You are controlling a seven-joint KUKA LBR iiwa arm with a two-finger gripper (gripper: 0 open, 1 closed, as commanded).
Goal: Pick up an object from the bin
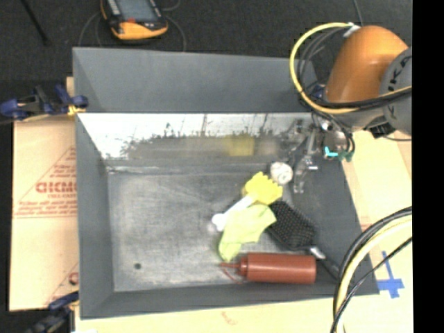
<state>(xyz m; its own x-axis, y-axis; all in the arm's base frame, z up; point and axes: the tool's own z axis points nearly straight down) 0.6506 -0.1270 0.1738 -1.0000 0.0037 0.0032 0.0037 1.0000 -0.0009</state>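
My end effector (303,174) hangs low at the bin's (173,82) far right corner. I cannot tell how far open it is, nor whether it has hold of anything. Just beside it, to the left, lies a small white round piece (281,173) touching a yellow block (262,187). Nearer the front are a black brush (292,227), a yellow-green cloth (244,232) and a brown bottle (279,268) on its side.

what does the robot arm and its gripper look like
A rounded orange cover sits at the wrist, ringed by a loop of yellow cable. Under it comes a dark band, then a small silvery metal gripper with a teal spot on its side. More cables, pale and black, curve along the lower right.
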